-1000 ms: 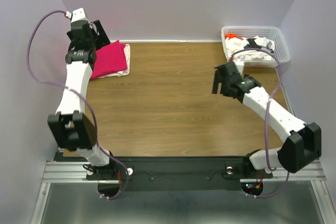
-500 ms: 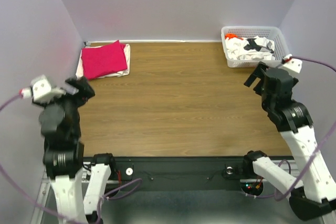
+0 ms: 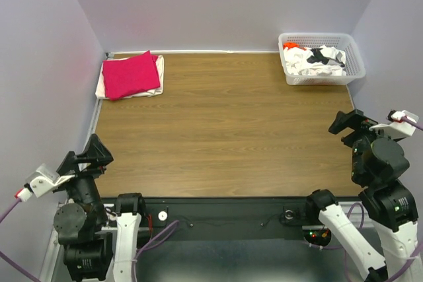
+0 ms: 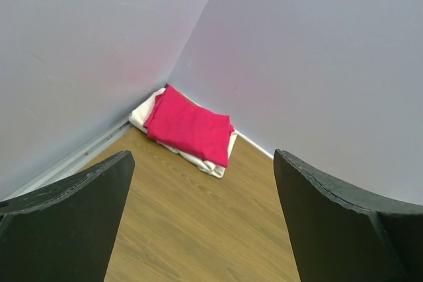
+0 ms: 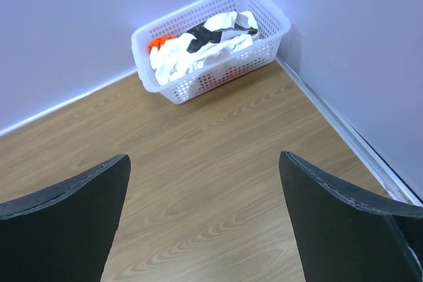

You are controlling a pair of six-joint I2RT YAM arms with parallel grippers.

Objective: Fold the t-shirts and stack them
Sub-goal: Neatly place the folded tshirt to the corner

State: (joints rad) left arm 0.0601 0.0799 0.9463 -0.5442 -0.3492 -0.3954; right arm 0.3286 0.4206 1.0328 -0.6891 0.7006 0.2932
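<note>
My left claw (image 3: 89,153) and right claw (image 3: 350,123): both wide, empty, at near edge. Magenta t-shirt (image 3: 130,74) folded atop cream t-shirt (image 3: 153,90), desk's far-left corner. Between shirts, I reckon. Next: reach into basket (image 3: 355,49), grab one crumpled t-shirt (image 3: 309,61).

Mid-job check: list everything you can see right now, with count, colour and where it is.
red shirt: one, magenta-red, folded, on top of the stack in the far left corner
cream shirt: one, cream-white, folded, under the red shirt
basket: one, white lattice, far right corner
loose shirts: count unclear, white with black print plus some orange, crumpled in the basket
table: one, brown wood grain, bare in the middle
walls: pale lilac, on the left, back and right
left claw: one, black, open and holding nothing, at the near left corner
right claw: one, black, open and holding nothing, at the near right edge
</note>
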